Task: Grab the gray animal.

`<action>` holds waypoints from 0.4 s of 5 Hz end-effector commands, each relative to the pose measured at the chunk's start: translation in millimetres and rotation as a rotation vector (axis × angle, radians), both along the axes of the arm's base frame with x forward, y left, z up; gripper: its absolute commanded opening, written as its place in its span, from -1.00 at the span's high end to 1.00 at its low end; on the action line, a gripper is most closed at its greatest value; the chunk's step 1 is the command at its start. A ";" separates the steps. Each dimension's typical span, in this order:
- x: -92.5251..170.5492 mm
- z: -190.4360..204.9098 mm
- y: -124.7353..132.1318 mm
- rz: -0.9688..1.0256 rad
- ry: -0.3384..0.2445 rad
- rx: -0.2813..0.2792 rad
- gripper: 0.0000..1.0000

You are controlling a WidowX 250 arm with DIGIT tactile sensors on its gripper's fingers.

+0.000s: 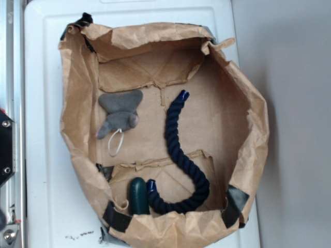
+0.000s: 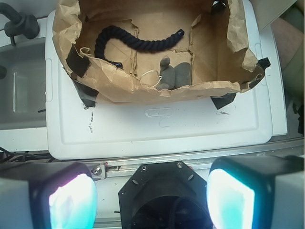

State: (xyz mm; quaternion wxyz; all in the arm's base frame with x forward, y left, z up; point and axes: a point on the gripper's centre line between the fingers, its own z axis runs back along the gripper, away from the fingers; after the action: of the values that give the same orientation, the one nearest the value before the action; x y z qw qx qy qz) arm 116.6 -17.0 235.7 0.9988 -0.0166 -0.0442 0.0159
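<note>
The gray animal [image 1: 120,116] lies in the left part of a crumpled brown paper bag [image 1: 248,134], its wide flat darker part toward the top and a thin white string loop [image 1: 116,142] below it. In the wrist view the gray animal [image 2: 172,76] shows just behind the bag's near wall. My gripper [image 2: 151,200] is open, its two pale pads wide apart at the bottom of the wrist view, well back from the bag and over the robot base. The exterior view does not show the gripper.
A long navy rope [image 1: 181,155] curves through the bag's middle to its bottom edge, beside a dark green rounded object [image 1: 138,196]. The bag sits on a white lid [image 2: 157,129] and is held with black tape. A metal rail [image 1: 10,103] runs along the left.
</note>
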 end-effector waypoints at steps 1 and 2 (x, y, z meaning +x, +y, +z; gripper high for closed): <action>0.0 0.0 0.0 0.000 0.000 0.000 -1.00; 17.8 1.1 -8.7 0.011 -0.015 0.009 -1.00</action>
State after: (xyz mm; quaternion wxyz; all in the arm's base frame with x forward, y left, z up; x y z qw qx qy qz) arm 132.9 -24.0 226.6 0.9991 -0.0087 -0.0319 0.0249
